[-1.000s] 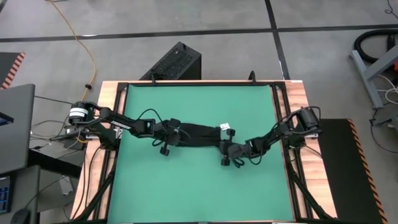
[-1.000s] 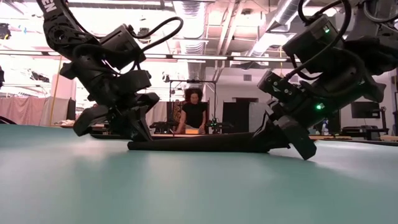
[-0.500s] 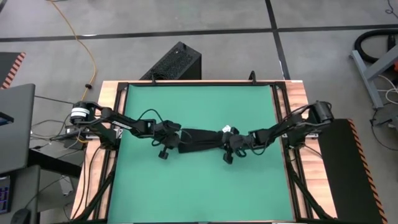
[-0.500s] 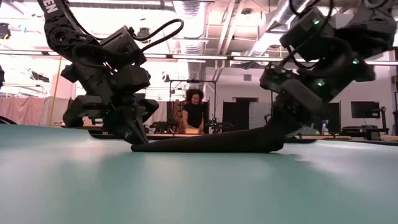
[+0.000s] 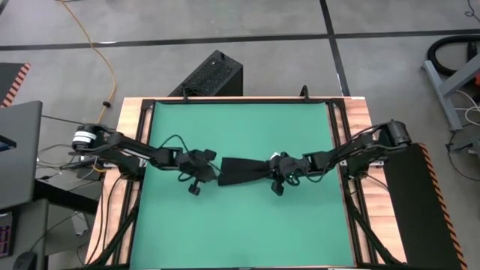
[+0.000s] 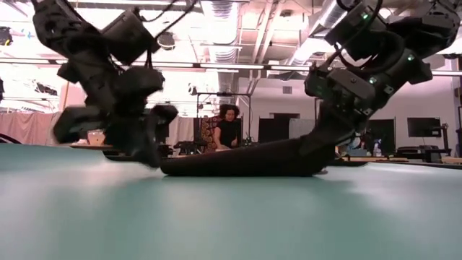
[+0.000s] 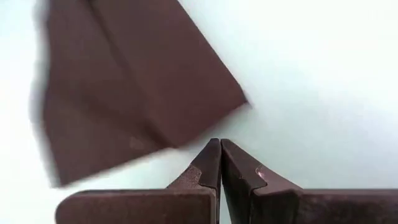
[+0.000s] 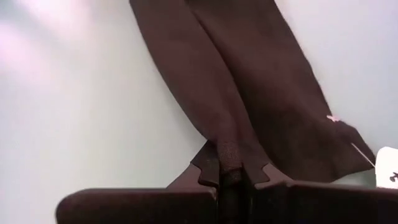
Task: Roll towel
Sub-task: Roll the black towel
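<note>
towel (image 5: 244,169) on green mat (image 5: 240,225) | right tool (image 5: 279,171) pinching it | left tool (image 5: 208,166) closed, empty

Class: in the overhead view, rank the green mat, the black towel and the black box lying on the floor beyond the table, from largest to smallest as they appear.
1. Green mat, by far the largest.
2. Black box.
3. Towel, the smallest.
</note>
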You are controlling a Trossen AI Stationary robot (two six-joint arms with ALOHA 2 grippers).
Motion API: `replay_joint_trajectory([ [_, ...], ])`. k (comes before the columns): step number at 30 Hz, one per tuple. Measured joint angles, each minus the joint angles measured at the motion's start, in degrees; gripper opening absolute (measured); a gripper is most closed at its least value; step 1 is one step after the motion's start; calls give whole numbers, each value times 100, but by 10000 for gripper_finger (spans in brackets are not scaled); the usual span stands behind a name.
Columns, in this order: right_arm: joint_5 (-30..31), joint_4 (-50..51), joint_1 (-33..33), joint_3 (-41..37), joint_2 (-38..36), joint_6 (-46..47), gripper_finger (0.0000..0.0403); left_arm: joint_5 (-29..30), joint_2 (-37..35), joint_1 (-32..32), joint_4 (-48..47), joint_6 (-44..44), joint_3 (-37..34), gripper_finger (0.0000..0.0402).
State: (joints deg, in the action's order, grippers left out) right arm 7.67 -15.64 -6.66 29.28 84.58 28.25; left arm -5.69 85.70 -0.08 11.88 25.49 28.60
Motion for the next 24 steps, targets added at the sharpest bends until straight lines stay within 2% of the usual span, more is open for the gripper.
replay_joint_trajectory([
  [4, -72, 66, 0, 2, 104, 23, 27, 155, -509, 105, 291, 99, 13, 0],
  [8, -193, 90, -5, 8, 103, 22, 27, -107, -471, 376, 1173, 522, 13, 0],
  [14, -322, 73, -4, 13, 87, 24, 27, -1024, 542, 903, 2238, 636, 50, 0],
  [18, -368, 65, -4, 13, 85, 22, 27, -1201, 1189, 944, 2626, 631, 166, 0],
  [24, -613, -3, 11, 24, 83, 81, 27, -1376, 1757, 942, 2669, 575, 335, 0],
])
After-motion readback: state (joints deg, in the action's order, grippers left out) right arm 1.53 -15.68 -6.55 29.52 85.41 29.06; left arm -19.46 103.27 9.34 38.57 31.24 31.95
